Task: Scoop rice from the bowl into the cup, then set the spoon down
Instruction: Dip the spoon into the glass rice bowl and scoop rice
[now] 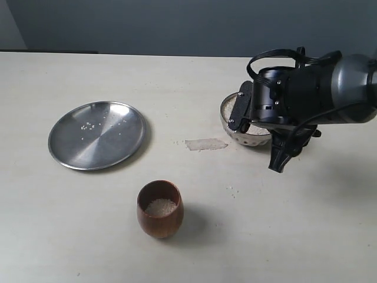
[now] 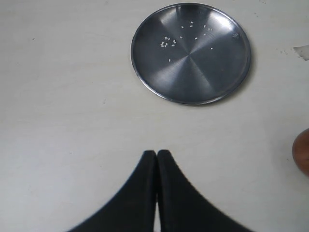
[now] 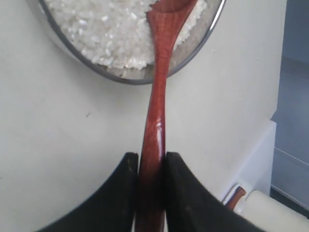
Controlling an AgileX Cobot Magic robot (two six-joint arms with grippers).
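Observation:
My right gripper (image 3: 151, 158) is shut on the handle of the reddish-brown wooden spoon (image 3: 158, 92). The spoon's oval end lies in the heap of white rice (image 3: 111, 34) inside the metal bowl (image 3: 200, 48). In the exterior view the right arm covers most of the bowl (image 1: 231, 112), and the spoon is hidden there. The wooden cup (image 1: 160, 209) stands at the front centre with some rice (image 1: 161, 207) in it. My left gripper (image 2: 157, 153) is shut on nothing above bare table; the cup's edge (image 2: 302, 152) just shows beside it.
A flat steel plate (image 1: 97, 134) with a few loose grains lies at the left, also seen as the plate (image 2: 191, 53) ahead of the left gripper. A scrap of clear tape (image 1: 205, 144) and stray grains lie between plate and bowl.

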